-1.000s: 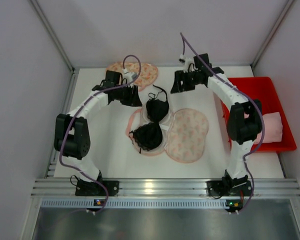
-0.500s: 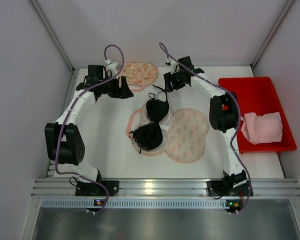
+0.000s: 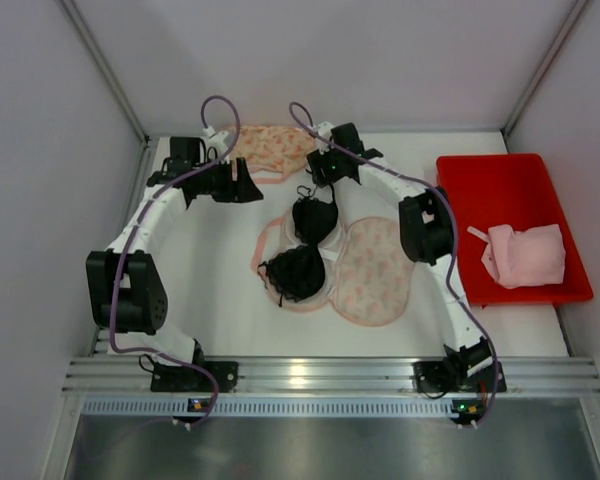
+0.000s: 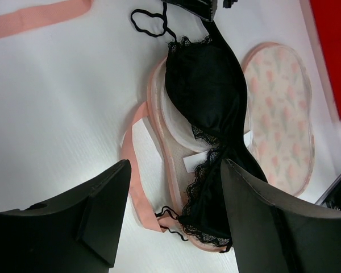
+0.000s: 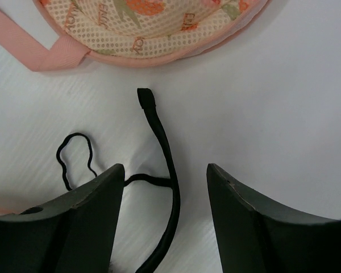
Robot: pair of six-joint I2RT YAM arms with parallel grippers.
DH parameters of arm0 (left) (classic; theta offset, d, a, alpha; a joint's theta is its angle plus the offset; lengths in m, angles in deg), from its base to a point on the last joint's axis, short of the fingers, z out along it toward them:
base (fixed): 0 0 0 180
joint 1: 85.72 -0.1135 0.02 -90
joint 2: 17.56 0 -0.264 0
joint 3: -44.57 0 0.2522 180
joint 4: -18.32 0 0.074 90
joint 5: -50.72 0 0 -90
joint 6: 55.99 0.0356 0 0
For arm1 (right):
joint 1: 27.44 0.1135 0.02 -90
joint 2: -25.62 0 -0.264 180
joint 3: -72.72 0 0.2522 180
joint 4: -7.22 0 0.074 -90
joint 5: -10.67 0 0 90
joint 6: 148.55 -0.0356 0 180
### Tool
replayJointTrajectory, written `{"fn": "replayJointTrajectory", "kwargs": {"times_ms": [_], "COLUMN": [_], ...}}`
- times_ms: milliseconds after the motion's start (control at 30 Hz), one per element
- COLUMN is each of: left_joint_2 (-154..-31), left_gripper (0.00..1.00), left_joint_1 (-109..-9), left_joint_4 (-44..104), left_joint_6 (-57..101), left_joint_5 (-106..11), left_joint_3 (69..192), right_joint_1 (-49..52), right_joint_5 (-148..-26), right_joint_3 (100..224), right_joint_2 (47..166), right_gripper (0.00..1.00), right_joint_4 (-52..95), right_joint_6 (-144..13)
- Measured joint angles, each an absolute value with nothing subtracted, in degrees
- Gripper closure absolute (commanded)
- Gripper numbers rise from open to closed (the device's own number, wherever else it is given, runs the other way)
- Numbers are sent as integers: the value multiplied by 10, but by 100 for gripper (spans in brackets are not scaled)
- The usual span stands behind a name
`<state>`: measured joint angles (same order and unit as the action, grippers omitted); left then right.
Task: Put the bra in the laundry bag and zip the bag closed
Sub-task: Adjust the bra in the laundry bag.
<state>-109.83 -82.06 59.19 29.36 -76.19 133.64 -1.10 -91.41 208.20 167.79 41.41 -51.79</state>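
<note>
Overhead view of a white tabletop (image 3: 220, 300) with two robot arms reaching toward its far side. A black bra (image 3: 302, 250) lies on the open left half of a pink floral laundry bag (image 3: 375, 270), whose other half is spread flat to the right. The bag is unzipped, and the bra's far cup and its thin strap (image 5: 162, 136) spill past the bag's far rim.

Over the last second both arms have shifted. The left claw (image 3: 248, 188), which was beside the bra's far cup, has drawn back toward the left and widened its jaws. It now hangs open and empty, looking down on the bra (image 4: 207, 96) and the bag (image 4: 278, 125) from the side. The right arm has swung leftward, away from the red bin (image 3: 515, 175) with its pink cloth (image 3: 525, 255). The right claw (image 3: 315, 172) now sits over the far end of the bra. Its wrist camera shows the jaws parted, with the black strap lying between them on the tabletop, not pinched. A second laundry bag (image 5: 153, 23) lies just beyond.

Judging from this, the left arm has let go and the right arm is lining up to take the loose strap. That strap needs tucking in before the bag can fold shut and be zipped.
</note>
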Motion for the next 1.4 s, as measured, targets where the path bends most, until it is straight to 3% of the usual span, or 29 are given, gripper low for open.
{"fn": "replayJointTrajectory", "kwargs": {"times_ms": [200, 333, 533, 767, 867, 900, 967, 1400], "left_joint_2": [-1099, -1100, -1104, -1117, -1121, -1121, -1122, -1117], "left_gripper": [30, 30, 30, 31, 31, 31, 31, 33], "left_joint_1": [-830, -839, -862, -901, -909, -912, -915, -922], "left_joint_4": [592, 592, 605, 609, 614, 616, 619, 625], "left_joint_6": [281, 271, 264, 244, 234, 231, 229, 242], "left_joint_5": [-770, -776, -789, -815, -827, -832, -838, -844], "left_joint_3": [1336, 1336, 1341, 1345, 1350, 1353, 1356, 1350], "right_joint_1": [-1, 5, 9, 9, 9, 9, 9, 5], "right_joint_5": [-887, -879, -885, -891, -893, -894, -896, -928], "right_joint_3": [2096, 2109, 2187, 2195, 2197, 2197, 2197, 2104], "right_joint_2": [1700, 1701, 1731, 1742, 1742, 1742, 1742, 1658], "right_gripper": [37, 46, 48, 53, 66, 84, 100, 100], "right_joint_4": [404, 405, 453, 508, 517, 519, 522, 498], "right_joint_6": [-500, -476, -423, -370, -362, -357, -350, -369]}}
